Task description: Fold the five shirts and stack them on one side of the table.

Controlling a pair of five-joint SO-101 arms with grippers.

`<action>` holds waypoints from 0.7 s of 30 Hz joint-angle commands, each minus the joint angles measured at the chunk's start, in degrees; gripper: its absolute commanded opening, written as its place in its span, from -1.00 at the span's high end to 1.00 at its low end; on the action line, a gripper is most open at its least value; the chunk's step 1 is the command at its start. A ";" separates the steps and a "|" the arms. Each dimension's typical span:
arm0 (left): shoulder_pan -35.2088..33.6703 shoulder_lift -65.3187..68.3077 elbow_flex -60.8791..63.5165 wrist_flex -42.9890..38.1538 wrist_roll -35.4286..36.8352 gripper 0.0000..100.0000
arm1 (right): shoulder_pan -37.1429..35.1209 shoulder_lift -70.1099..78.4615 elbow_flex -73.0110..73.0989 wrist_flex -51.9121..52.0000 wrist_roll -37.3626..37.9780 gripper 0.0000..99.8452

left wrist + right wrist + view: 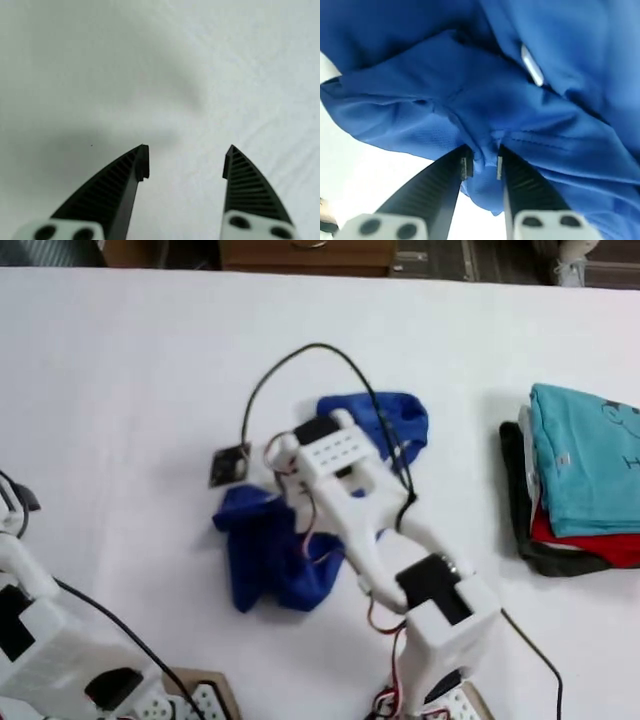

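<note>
At the worktop's centre: one blue shirt point(265, 550), crumpled and unfolded. It lies in two lumps, the larger at 7 o'clock and the smaller at 1 o'clock of the wrist above it.
Worktop point(120, 370): one white surface carrying everything.
Stack: one pile of folded shirts point(580, 480) at the 3 o'clock edge, well apart from the blue shirt. Teal is on top, red under it, a dark one at the bottom, so three counted. A pale edge shows between the dark and the teal; I cannot tell whether it is a fourth.
Right arm point(370, 520): rises at 5 o'clock and stretches toward 11 o'clock over the blue shirt.
Right gripper point(482, 167): narrow, its two fingers nipped on a fold of the blue shirt.
Tag point(532, 65): one, small and white, in the blue cloth near that fold.
Left arm point(40, 630): at the 7 o'clock corner, well apart from both shirt groups.
Left gripper point(185, 160): spread wide above bare worktop.
Cable point(300, 352): one, black, looping from the right arm's wrist toward 12 o'clock and back across the blue shirt.
</note>
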 commanded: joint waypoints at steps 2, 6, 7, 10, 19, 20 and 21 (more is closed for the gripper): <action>0.44 -0.53 -0.75 -0.79 0.62 0.48 | 0.57 -0.75 -3.96 -0.48 -0.44 0.96; 0.44 -0.53 -0.75 -0.79 0.62 0.48 | 0.57 -0.75 -10.11 -0.13 -5.27 0.96; 0.44 -0.53 -0.75 -0.79 0.62 0.48 | 0.57 -0.84 -11.78 -0.04 -5.71 0.96; 0.44 -0.53 -0.75 -0.79 0.62 0.48 | 0.48 -0.75 -18.20 2.51 -5.63 0.96; 3.52 -0.62 -0.40 -0.09 0.26 0.48 | 0.75 -0.75 -42.99 15.43 -5.45 0.96; 5.19 -0.62 -0.75 0.88 -0.35 0.48 | 1.63 -0.84 -45.54 16.04 -5.45 0.96; 7.21 -0.70 -0.92 2.02 -1.93 0.48 | 3.21 -0.92 -48.44 16.13 -5.45 0.96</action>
